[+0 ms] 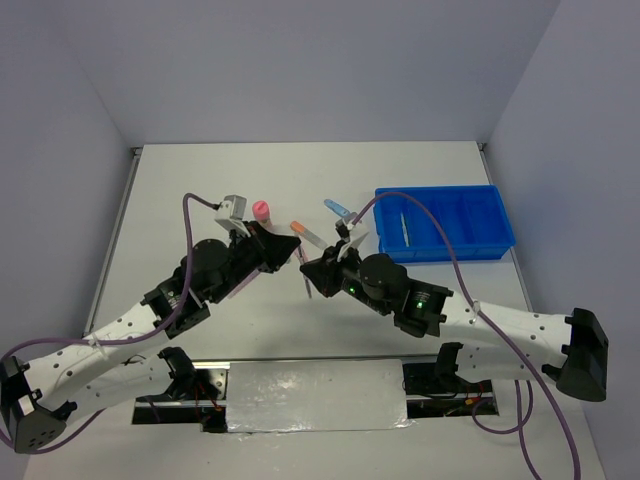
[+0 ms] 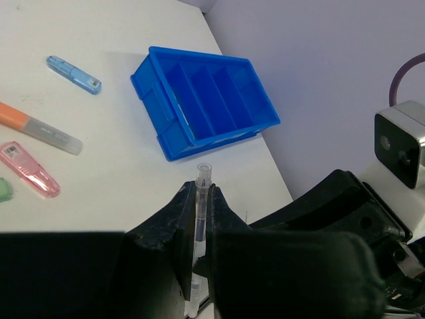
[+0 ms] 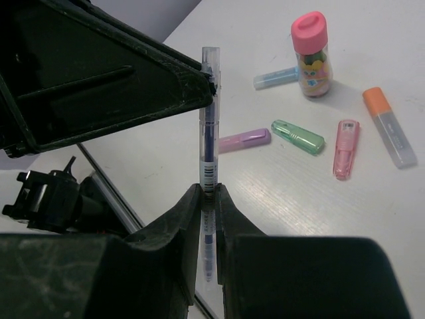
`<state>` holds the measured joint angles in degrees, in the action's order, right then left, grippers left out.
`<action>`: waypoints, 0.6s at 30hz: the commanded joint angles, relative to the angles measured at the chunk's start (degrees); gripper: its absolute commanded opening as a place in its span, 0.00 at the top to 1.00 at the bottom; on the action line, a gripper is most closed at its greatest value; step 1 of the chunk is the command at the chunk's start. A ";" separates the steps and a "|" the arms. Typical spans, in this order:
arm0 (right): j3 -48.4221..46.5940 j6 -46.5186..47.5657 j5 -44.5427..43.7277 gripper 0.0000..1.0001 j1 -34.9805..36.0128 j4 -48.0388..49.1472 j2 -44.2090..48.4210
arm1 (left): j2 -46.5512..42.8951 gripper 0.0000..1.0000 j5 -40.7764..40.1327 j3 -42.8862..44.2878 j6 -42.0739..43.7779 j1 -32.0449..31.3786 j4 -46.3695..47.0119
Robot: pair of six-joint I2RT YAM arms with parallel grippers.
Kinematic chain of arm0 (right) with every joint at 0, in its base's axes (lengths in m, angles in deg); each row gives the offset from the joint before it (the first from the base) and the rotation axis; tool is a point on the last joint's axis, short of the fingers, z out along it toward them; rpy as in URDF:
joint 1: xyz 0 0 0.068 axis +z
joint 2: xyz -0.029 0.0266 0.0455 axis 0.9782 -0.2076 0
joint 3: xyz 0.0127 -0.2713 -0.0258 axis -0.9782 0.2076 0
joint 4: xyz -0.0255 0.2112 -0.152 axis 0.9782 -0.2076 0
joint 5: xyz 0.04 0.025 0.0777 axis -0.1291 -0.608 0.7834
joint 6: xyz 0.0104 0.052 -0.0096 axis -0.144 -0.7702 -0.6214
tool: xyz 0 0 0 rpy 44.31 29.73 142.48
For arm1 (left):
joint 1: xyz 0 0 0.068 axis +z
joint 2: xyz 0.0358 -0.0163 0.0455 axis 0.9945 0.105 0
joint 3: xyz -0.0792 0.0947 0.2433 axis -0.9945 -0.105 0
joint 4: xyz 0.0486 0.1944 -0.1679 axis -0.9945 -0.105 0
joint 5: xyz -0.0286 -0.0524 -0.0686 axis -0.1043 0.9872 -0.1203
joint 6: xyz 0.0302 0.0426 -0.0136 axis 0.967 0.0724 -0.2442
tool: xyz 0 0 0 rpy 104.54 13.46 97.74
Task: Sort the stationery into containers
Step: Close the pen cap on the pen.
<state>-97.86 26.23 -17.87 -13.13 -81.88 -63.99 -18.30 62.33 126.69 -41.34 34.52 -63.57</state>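
A clear pen with a dark blue refill (image 3: 209,126) is held at both ends above the table. My left gripper (image 2: 201,193) is shut on one end (image 2: 200,199). My right gripper (image 3: 208,193) is shut on the other end, near its barcode label. In the top view the two grippers meet tip to tip, left (image 1: 293,249) and right (image 1: 313,271). The blue tray (image 1: 445,222) stands at the far right with a thin pen (image 1: 405,228) in one compartment. On the table lie the pink-capped bottle (image 3: 310,53) and lilac (image 3: 244,140), green (image 3: 298,136), pink (image 3: 345,147), orange (image 3: 389,126) and blue (image 3: 275,78) sticks.
The tray (image 2: 206,100) has several narrow compartments and sits near the table's right edge. Purple cables loop over both arms. A metal plate (image 1: 315,395) lies at the near edge between the arm bases. Grey walls close in the table on three sides.
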 commanded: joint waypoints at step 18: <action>-2.59 7.61 4.99 0.95 -0.63 7.41 1.00 | -2.36 1.00 12.02 -0.34 7.83 -0.29 4.47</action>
<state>-98.52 32.02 -15.23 -13.55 -79.39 -64.21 -18.89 68.29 125.72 -35.70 34.78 -62.50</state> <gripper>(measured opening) 0.172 0.236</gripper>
